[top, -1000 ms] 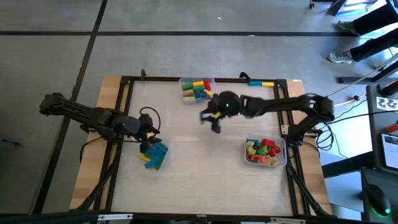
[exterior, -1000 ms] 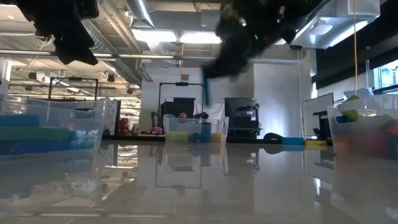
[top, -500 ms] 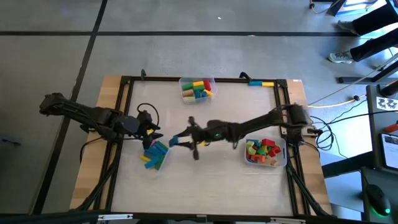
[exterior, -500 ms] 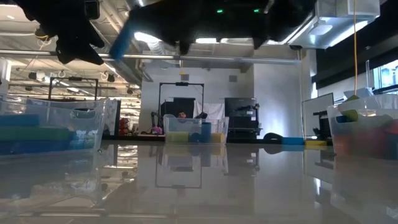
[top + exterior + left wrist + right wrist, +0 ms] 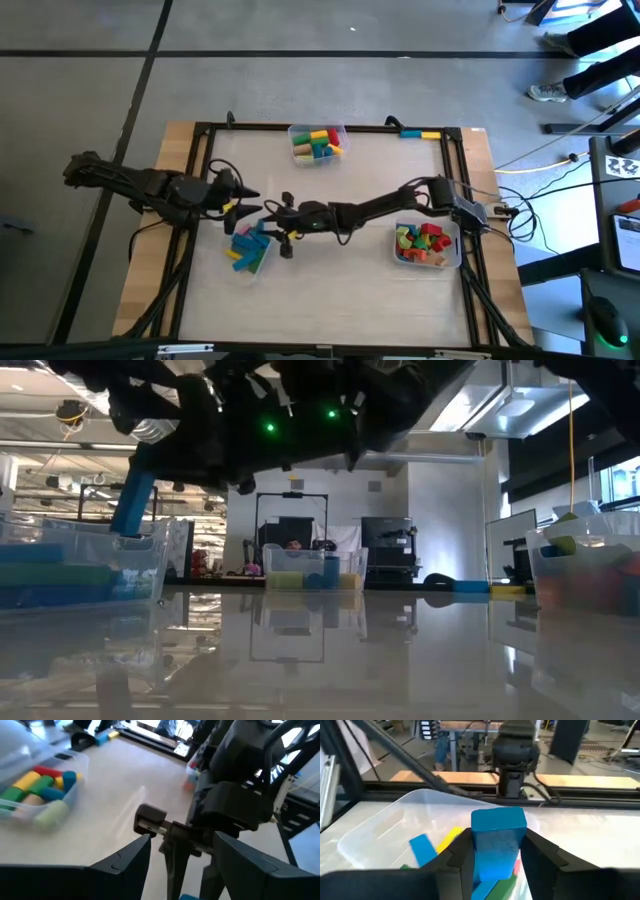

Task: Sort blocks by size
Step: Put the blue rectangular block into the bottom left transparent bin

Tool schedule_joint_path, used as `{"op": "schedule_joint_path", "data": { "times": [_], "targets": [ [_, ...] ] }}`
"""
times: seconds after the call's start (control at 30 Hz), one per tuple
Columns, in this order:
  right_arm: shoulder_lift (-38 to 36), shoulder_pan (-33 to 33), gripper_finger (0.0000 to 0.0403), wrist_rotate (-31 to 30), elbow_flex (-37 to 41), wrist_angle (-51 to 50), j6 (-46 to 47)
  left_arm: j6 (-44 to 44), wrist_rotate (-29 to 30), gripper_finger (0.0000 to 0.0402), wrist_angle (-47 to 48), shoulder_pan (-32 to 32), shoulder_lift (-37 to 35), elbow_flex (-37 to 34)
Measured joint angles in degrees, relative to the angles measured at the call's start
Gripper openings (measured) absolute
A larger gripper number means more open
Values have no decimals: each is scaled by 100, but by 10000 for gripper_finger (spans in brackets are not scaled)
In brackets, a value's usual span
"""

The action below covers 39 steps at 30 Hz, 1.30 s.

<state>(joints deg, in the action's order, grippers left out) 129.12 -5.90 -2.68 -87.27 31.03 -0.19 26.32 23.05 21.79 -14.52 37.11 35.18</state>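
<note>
My right gripper [image 5: 498, 857] reaches across the table from the right and is shut on a blue bar [image 5: 497, 840]. It holds the bar over the clear bin [image 5: 250, 250] at the table's left. That bin contains blue, yellow and green bars [image 5: 422, 849]. In the low view the blue bar [image 5: 132, 500] hangs tilted above the bin's wall [image 5: 90, 560]. My left gripper [image 5: 185, 865] is open and empty. It is just beyond the bin's far-left side in the high view [image 5: 238, 193], facing the right arm. My right gripper pinches the blue bar by two opposite long sides [image 5: 476, 851] between its two fingers [image 5: 459, 860]. The fingers come from the table's right, slanting down. The bar is lifted clear over the left bin, tilted with its free end [image 5: 126, 530] hanging downward.
A clear bin with short cylinders [image 5: 318, 142] stands at the far edge's middle. Another bin with mixed blocks [image 5: 427, 245] stands at the right. A blue and yellow piece [image 5: 420, 133] lies on the far frame rail. The two arms are close together over the left bin.
My right gripper has swept with the blue bar from near the far-middle bin toward the table's left and near side. It now hangs over the left bin. My left gripper has drawn back from over that bin toward the far edge.
</note>
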Motion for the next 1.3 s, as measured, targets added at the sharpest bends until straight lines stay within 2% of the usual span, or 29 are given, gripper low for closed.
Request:
{"op": "schedule_joint_path", "data": {
  "times": [0.17,0.37,0.53,0.73,0.9,1.0,1.2,1.3],
  "targets": [
    [29,70,158,-184,-100,29,79,-258,280,210,-120,58,12,-4],
    [29,69,243,-138,-102,4,265,-416,345,210,-206,124,12,-4],
    [-481,68,286,-226,-88,-1109,-120,-436,343,210,-138,124,12,-4],
    [-1698,66,283,-901,-105,-3138,-591,-429,343,210,-123,124,16,-4],
    [-2753,108,266,-2116,-110,-4911,-602,-397,372,210,-253,124,72,-196],
    [-3130,244,256,-2649,-102,-5900,-516,-373,492,210,-369,172,163,-398],
    [-3651,943,244,-2784,-86,-7904,206,-77,524,210,-595,325,265,-838],
    [-3782,1478,243,-2781,169,-8497,448,70,526,210,-636,450,281,-1007]
  ]
}}
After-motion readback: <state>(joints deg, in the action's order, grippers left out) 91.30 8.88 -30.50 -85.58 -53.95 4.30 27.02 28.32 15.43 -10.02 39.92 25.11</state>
